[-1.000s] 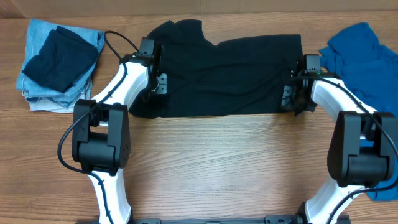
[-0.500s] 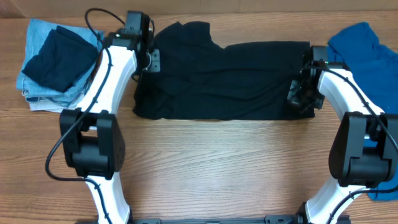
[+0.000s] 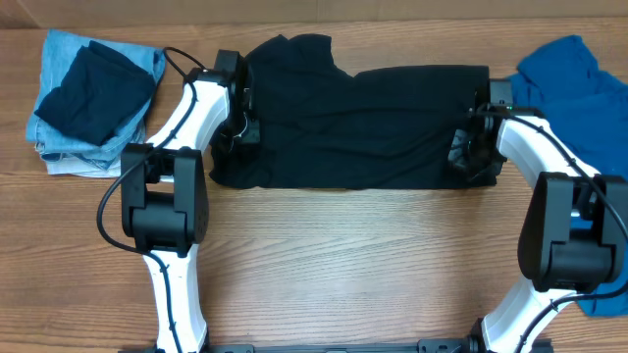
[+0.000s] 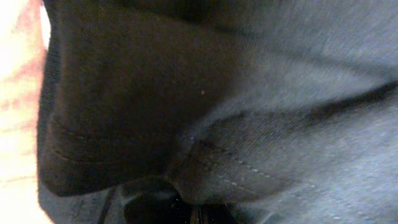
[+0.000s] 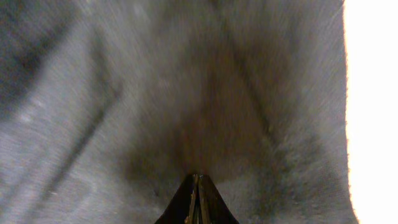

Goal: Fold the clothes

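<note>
As the shirt (image 3: 363,123) is judged limp and light, edges are best gripped. Its ends are pinched tight by the left gripper (image 3: 240,132) and right gripper (image 3: 467,153).

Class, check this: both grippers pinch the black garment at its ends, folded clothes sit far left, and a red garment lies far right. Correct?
One error: the far-right garment is blue, not red, as the overhead view shows. The left gripper and right gripper do pinch the black garment at its ends, and the folded clothes sit far left.
</note>
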Available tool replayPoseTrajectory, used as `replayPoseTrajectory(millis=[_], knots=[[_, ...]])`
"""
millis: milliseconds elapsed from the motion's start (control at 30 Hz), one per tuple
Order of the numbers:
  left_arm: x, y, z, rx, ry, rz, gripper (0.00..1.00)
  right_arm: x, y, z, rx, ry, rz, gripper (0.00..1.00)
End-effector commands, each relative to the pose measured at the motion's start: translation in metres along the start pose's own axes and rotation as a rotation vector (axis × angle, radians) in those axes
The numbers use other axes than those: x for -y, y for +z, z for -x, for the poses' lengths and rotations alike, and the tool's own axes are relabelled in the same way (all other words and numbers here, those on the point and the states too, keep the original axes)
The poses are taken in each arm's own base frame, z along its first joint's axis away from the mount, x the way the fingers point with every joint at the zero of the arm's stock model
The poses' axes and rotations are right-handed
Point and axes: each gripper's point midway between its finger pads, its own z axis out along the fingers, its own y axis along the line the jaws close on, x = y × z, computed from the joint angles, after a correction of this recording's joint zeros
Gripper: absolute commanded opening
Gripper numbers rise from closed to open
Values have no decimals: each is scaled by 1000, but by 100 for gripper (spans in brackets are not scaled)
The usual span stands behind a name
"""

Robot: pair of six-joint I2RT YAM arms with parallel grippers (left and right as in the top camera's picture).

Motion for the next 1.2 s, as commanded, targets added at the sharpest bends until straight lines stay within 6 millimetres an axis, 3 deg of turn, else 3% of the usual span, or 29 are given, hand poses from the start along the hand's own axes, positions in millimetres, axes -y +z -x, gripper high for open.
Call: replayPoseTrajectory(millis=[0, 100, 233, 367, 500, 600, 667, 800, 833, 867, 900, 933, 967, 1000, 1033, 1067, 1167], knots=[[-32, 22, -30, -126, -33, 171, 4, 3, 17, -26, -80, 0, 7, 4], [-55, 15, -46, -186, -122, 260, 4, -5, 26, -54, -162, 7, 73, 4], [-74, 7, -69, -282, -185, 296, 4, 3, 29, -87, -270, 19, 51, 4], [-77, 4, -78, -322, -191, 303, 4, 10, 22, -111, -370, 76, 9, 4], [-76, 4, -78, -325, -193, 293, 4, 13, 17, -119, -407, 77, -5, 4], [-70, 1, -71, -305, -200, 260, 4, 5, 5, -93, -345, 71, 20, 4], [-66, -15, -53, -255, -204, 241, 4, -5, -19, -58, -262, 67, 47, 4], [-53, -89, 8, -43, -211, 185, 12, -27, -73, 1, -120, 60, 130, 8], [-46, -118, 28, 49, -209, 149, 15, -38, -91, 18, -77, 55, 183, 9], [-35, -138, 42, 116, -176, 88, 17, -44, -99, 25, -56, 51, 213, 14], [-13, -163, 57, 195, -110, -29, 26, -52, -114, 38, -13, 45, 249, 19], [15, -188, 71, 278, -7, -185, 42, -56, -127, 51, 32, 39, 267, 33], [41, -212, 83, 359, 85, -324, 51, -59, -140, 63, 80, 34, 281, 44], [53, -225, 91, 412, 120, -395, 58, -62, -151, 76, 132, 26, 296, 49], [64, -237, 107, 492, 153, -455, 63, -66, -162, 96, 219, 15, 312, 61], [68, -237, 120, 537, 166, -460, 64, -65, -167, 116, 309, 14, 297, 69], [82, -220, 149, 607, 204, -470, 67, -47, -167, 154, 467, 16, 171, 75]])
